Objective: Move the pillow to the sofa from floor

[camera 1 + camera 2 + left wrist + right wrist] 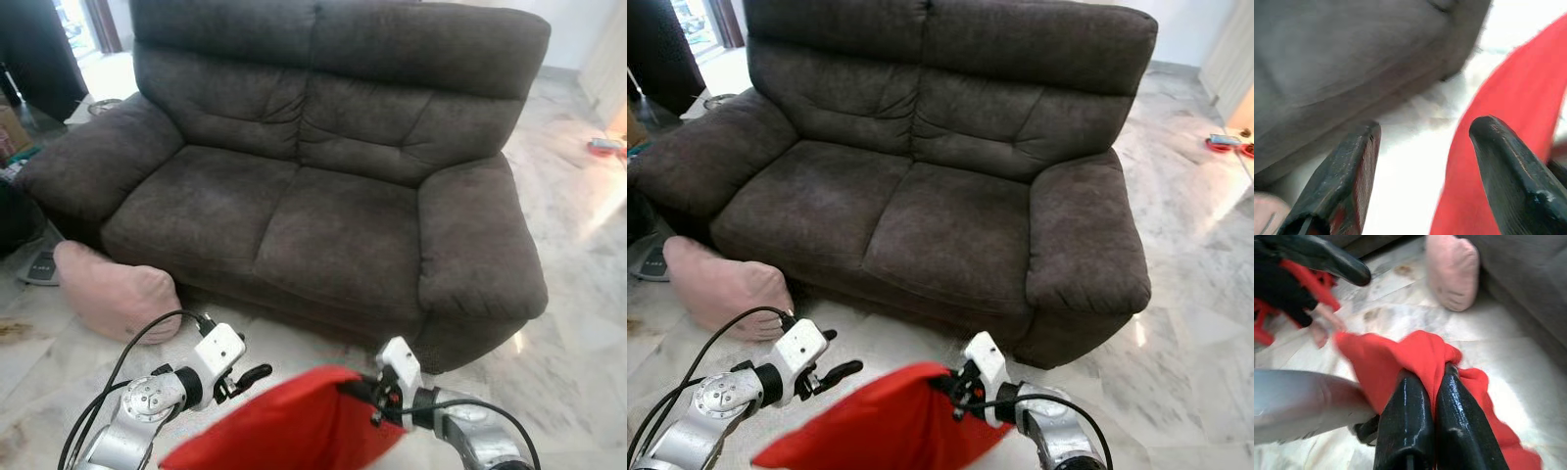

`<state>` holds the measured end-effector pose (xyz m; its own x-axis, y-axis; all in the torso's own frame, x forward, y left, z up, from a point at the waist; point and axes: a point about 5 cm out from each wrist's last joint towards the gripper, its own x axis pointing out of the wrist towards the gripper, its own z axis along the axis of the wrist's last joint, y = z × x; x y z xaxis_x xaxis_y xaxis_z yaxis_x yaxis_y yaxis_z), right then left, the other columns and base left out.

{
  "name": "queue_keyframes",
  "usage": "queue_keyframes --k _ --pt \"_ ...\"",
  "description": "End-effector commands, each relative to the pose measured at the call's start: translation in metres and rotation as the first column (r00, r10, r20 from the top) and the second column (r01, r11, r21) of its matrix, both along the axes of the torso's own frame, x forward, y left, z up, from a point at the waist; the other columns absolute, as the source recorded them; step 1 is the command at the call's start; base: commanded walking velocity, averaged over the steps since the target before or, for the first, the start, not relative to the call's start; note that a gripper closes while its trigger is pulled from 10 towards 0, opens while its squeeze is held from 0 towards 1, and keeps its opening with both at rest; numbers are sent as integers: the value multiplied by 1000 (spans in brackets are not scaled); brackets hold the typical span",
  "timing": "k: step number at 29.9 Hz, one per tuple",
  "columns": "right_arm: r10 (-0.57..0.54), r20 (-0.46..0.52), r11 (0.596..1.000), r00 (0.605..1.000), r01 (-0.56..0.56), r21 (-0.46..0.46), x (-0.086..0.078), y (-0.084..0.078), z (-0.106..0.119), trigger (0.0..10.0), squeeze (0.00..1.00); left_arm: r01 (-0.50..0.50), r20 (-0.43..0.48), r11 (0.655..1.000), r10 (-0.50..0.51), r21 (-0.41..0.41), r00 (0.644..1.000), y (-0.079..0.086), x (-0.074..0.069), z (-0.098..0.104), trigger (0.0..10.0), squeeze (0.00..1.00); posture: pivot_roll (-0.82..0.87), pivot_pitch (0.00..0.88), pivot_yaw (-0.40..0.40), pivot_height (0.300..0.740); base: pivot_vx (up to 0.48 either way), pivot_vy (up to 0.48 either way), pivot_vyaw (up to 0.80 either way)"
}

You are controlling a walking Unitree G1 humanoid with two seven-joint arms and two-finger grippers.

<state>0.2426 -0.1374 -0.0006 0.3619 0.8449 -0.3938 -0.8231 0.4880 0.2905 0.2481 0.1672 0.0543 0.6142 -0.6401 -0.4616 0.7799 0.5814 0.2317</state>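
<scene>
Red cloth (284,421) pinched in right gripper (1432,382) jaws; left gripper (257,373) jaws spread beside it.

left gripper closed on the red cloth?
No: the left gripper is open, its fingers apart beside the red cloth, pinching nothing.

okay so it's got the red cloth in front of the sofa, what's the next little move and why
Probably lift and carry the red cloth forward over the sofa seat. The right tool is shut on its corner; the left tool is open beside it, and the cloth hangs low, short of the seat's front edge.
</scene>
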Motion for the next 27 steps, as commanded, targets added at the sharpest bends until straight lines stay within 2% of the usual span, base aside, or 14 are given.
queue_keyframes --k 1,2,6,10,14,22,27 --pt "42 109 998 993 -48 46 13 5 23 10000 0 57 -34 998 -58 -20 998 -7 -6 2 10000 0 143 36 -62 740 0 0 0" --pt "49 114 997 992 -55 49 12 6 25 10000 0 87 -72 995 -90 -38 993 -9 -10 3 10000 0 145 36 -61 740 0 0 0" --pt "65 111 997 992 -70 42 11 6 25 10000 0 132 -111 991 -134 -30 985 -9 -16 -1 10000 0 142 36 -61 740 0 0 0" --pt "95 102 994 990 -99 38 8 6 26 10000 0 173 -143 985 -171 -2 975 -8 -20 -4 10000 0 144 38 -60 740 0 0 0" --pt "105 108 992 989 -112 59 5 8 31 10000 0 231 -187 971 -215 68 958 -2 -25 -6 10000 0 144 41 -59 740 0 0 0" --pt "140 98 987 985 -147 71 0 10 33 10000 0 246 -157 964 -228 102 961 2 -20 2 10000 0 145 43 -60 740 0 0 0" --pt "180 91 980 979 -187 72 -5 8 36 10000 0 283 -179 951 -259 125 949 6 -21 5 10000 0 146 46 -61 740 0 0 0"
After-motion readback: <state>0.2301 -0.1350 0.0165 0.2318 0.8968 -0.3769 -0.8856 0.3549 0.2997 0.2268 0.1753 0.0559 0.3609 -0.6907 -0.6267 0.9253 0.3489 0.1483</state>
